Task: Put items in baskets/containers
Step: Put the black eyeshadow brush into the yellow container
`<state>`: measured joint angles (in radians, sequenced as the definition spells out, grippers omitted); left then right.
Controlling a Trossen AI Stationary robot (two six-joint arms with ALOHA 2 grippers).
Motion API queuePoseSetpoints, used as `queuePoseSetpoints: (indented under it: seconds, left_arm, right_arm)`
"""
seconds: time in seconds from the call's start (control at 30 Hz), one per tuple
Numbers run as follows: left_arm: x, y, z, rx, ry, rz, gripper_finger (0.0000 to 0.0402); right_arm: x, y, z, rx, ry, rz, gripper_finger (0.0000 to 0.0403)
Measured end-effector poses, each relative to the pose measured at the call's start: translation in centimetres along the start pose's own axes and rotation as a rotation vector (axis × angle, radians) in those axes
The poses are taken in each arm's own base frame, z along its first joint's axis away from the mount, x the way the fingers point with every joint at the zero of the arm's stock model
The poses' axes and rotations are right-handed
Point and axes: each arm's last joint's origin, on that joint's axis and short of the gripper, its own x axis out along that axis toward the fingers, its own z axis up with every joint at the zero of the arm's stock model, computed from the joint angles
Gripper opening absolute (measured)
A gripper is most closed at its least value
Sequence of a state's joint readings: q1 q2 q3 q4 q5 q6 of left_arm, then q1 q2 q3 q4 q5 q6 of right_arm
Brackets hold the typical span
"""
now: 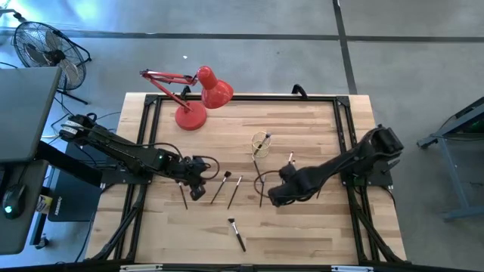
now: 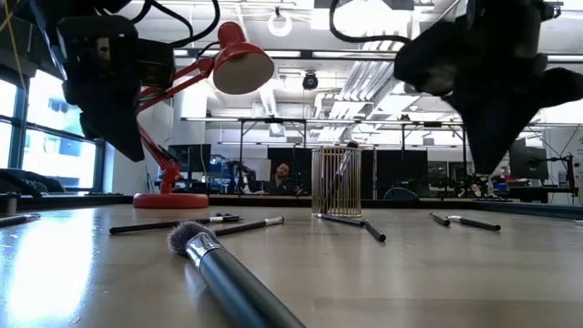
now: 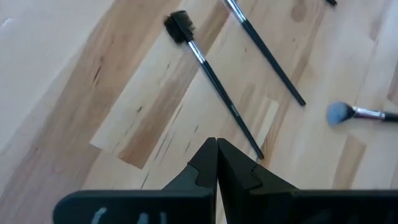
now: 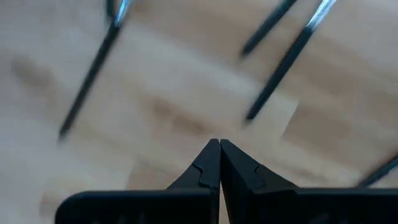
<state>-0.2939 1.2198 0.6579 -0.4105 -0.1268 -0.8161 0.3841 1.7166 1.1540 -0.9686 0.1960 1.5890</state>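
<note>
Thin dark brushes lie flat on the wooden table: three near my left gripper (image 1: 183, 198), (image 1: 221, 187), (image 1: 235, 191), one thick brush by the near edge (image 1: 237, 233), others beside my right gripper (image 1: 261, 189), (image 1: 291, 160). The small gold wire cup (image 1: 261, 143) stands upright mid-table with a few brushes leaning inside it. My left gripper (image 1: 198, 189) hangs shut above the table, over the handle end of a tufted brush (image 3: 211, 81). My right gripper (image 1: 274, 198) is shut too, raised over bare wood between brushes (image 4: 280, 68).
A red desk lamp (image 1: 198, 98) stands at the table's far left, its round base (image 1: 190, 117) on the wood. A black frame (image 1: 242, 99) runs along the table edges. A floor fan (image 1: 45, 45) stands off the table to the far left.
</note>
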Motion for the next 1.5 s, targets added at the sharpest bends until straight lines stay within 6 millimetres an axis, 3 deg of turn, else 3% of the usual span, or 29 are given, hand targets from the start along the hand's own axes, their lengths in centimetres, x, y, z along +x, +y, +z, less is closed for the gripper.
queuePoseSetpoints:
  seconds: [0.23, 0.53, 0.7, 0.93, 1.13, 1.37, 1.5]
  left_arm:
    - [0.0, 0.1, -0.1, 0.025, 0.015, 0.001, 0.0000]
    - [0.0, 0.0, -0.2, 0.052, 0.041, -0.024, 0.0000]
    - [0.0, 0.0, -0.2, 0.043, 0.051, -0.035, 0.0000]
    - [0.0, -0.1, -0.2, 0.028, 0.046, -0.036, 0.0000]
    - [0.0, 0.0, -0.1, 0.026, 0.034, -0.027, 0.0000]
    - [0.0, 0.0, 0.0, 0.000, 0.009, -0.008, 0.0000]
    - [0.0, 0.1, 0.0, 0.002, -0.021, 0.020, 0.0000]
  right_arm:
    - [1.5, -1.0, 1.0, 0.151, -0.237, -0.035, 0.0012]
    - [6.2, -4.0, 4.2, 0.306, -0.235, -0.098, 0.0098]
    - [7.6, -4.7, 5.3, 0.323, -0.227, -0.065, 0.0117]
    - [8.5, -5.7, 5.9, 0.213, -0.219, -0.100, 0.0097]
    - [9.2, -5.8, 5.8, -0.091, -0.213, -0.051, 0.0015]
    - [8.3, -4.0, 4.4, -0.313, -0.208, 0.047, 0.0012]
    - [7.5, -2.1, 3.4, -0.402, -0.191, 0.195, 0.0009]
